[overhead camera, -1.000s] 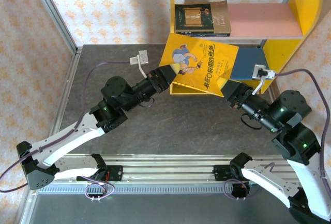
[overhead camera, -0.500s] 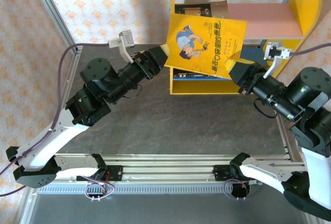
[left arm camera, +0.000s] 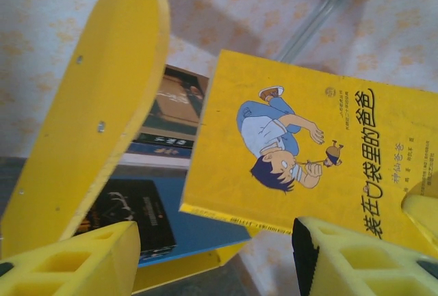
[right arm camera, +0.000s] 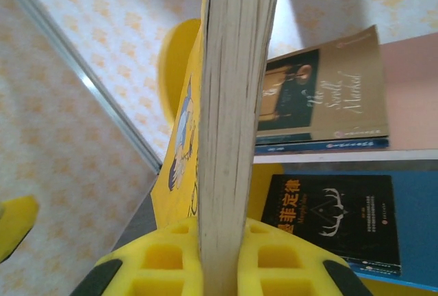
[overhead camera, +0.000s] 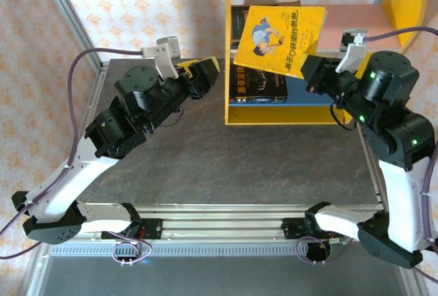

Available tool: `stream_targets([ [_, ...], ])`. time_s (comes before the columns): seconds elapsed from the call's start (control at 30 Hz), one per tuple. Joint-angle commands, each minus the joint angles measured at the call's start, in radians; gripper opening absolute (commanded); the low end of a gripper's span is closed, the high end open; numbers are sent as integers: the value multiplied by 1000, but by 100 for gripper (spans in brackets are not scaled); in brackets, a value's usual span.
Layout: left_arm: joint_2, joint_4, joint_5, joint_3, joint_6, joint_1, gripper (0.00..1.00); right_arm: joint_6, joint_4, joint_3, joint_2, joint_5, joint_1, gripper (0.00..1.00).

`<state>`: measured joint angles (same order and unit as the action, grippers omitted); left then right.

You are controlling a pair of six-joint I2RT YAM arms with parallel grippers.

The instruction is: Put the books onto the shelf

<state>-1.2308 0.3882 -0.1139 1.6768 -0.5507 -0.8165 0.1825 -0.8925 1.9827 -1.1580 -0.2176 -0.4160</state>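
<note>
Nearly done: 1 yellow book [overhead camera: 280, 42] is hanging above the stocked shelf [overhead camera: 228, 50].
Right claw [right arm camera: 222, 241] is pinching it; left claw [left arm camera: 215, 255] spread, empty.

Black-jointed arms [overhead camera: 137, 101], white lower links [overhead camera: 89, 173], purple cables [overhead camera: 109, 51], yellow latticed fingers [left arm camera: 75, 258], green lights [overhead camera: 371, 75]

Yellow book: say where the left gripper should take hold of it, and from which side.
Probably the free edge nearest the left gripper, coming in from the left with the open jaws straddling its thin thickness. The yellow book hangs tilted in the air by the shelf, and the right gripper clamps the opposite edge.
</note>
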Motion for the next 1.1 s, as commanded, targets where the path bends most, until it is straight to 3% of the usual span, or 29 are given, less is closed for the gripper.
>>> stream_targets([
  [0.0,37,44,-23,26,26,28,59,36,127,80,-19,-89,84,1],
  [0.27,73,66,-8,-6,9,100,59,187,208,184,-174,-461,391,2],
  [0.5,83,77,-17,-31,-23,126,59,321,317,272,-325,-750,569,2],
  [0.8,93,78,-31,-45,-26,149,59,318,270,472,-529,-992,617,3],
  [1.07,92,77,-31,-48,-23,165,60,245,178,557,-630,-1087,619,3],
])
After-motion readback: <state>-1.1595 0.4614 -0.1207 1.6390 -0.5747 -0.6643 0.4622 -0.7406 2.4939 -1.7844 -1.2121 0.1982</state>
